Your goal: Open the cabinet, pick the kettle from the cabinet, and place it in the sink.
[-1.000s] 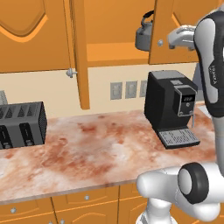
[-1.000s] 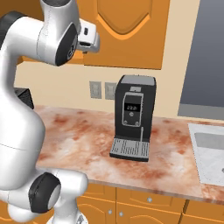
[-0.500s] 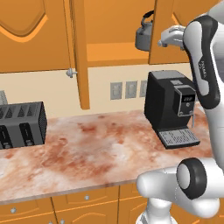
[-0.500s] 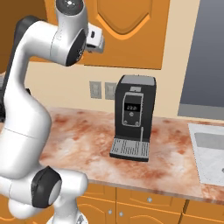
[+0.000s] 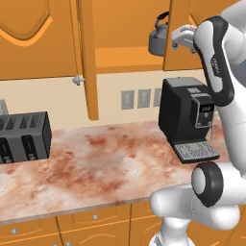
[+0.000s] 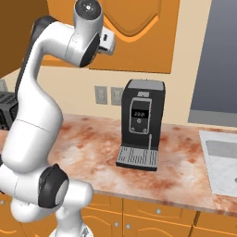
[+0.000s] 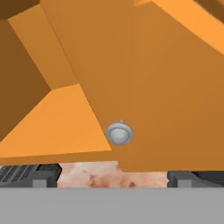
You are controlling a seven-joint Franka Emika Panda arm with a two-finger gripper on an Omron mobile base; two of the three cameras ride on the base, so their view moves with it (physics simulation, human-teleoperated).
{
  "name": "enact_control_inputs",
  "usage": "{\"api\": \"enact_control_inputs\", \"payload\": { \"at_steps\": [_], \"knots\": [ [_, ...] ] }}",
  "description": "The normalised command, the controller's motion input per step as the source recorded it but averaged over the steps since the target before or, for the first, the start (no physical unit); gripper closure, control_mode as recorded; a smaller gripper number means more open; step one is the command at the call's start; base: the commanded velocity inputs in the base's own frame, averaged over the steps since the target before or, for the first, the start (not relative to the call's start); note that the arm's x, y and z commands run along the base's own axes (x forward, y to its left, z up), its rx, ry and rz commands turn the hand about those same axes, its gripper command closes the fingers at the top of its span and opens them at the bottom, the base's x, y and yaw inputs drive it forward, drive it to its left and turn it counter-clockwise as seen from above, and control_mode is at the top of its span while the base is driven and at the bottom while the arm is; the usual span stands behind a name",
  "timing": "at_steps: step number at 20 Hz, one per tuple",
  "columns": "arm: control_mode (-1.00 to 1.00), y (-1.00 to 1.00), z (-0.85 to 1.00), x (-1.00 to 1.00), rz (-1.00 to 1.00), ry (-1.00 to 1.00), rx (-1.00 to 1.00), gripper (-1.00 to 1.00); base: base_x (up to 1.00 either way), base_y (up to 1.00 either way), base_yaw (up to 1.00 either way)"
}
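At the top of the left base view the cabinet (image 5: 129,29) stands with only its left door swung out, and the kettle (image 5: 158,39) sits on its shelf in the upper right of the frame, just left of the right door's edge. The end effector (image 5: 177,38) is raised beside that door, near the kettle; whether its fingers are spread or pressed together cannot be told. The hand view looks closely at a door panel with a round silver knob (image 7: 119,133) at centre. Below, a black coffee machine (image 5: 188,117) and a toaster (image 5: 21,137) stand on the marble worktop (image 5: 101,168). The sink (image 6: 222,159) lies at the right edge of the right base view.
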Motion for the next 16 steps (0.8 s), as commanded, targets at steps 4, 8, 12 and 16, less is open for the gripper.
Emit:
{"api": "enact_control_inputs", "payload": {
  "at_steps": [4,8,12,16],
  "knots": [
    [-1.00,0.02,-0.01,0.42,-0.02,0.00,0.03,-1.00,0.00,0.00,0.00],
    [-1.00,0.00,-0.04,0.38,0.00,0.00,0.02,-1.00,0.00,0.00,0.00],
    [-1.00,0.00,-0.02,0.35,0.00,0.01,0.02,-1.00,0.00,0.00,0.00],
    [-1.00,0.00,-0.05,0.25,0.00,0.00,0.03,-1.00,0.00,0.00,0.00]
  ]
}}
